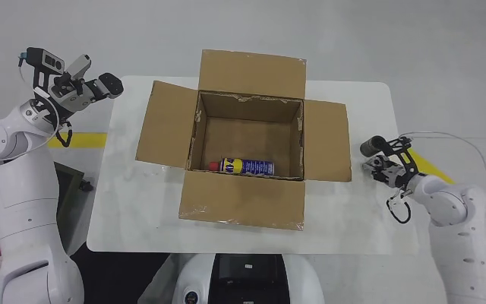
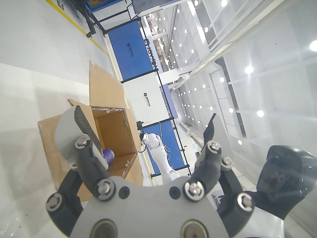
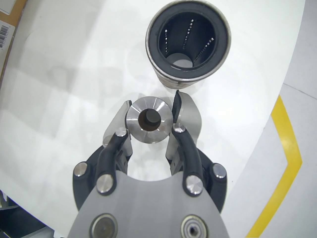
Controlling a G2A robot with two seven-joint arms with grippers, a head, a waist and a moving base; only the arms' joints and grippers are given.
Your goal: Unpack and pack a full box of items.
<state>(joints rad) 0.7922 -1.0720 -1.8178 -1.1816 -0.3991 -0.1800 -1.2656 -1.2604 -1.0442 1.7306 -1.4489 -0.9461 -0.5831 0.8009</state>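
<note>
An open cardboard box [image 1: 243,201] stands in the middle of the white table [image 1: 364,220], all flaps folded out. A blue and yellow spray can [image 1: 247,166] lies on its floor by the near wall; its end [image 2: 108,156] also peeks out in the left wrist view, inside the box [image 2: 114,130]. My left gripper [image 1: 106,85] [image 2: 145,115] hangs open and empty, raised beyond the table's far left corner. My right gripper [image 1: 386,169] [image 3: 151,100] is shut on a small steel cylinder [image 3: 148,120] just above the table's right side. A black-lined linear bearing [image 3: 184,76] [image 1: 372,146] stands upright close beyond its fingertips.
The table's rounded right edge [image 3: 284,80] runs near the bearing. Yellow floor tape [image 3: 287,125] lies past it. A box flap [image 1: 328,140] reaches out toward the right gripper. A dark crate [image 1: 72,182] sits on the floor left of the table.
</note>
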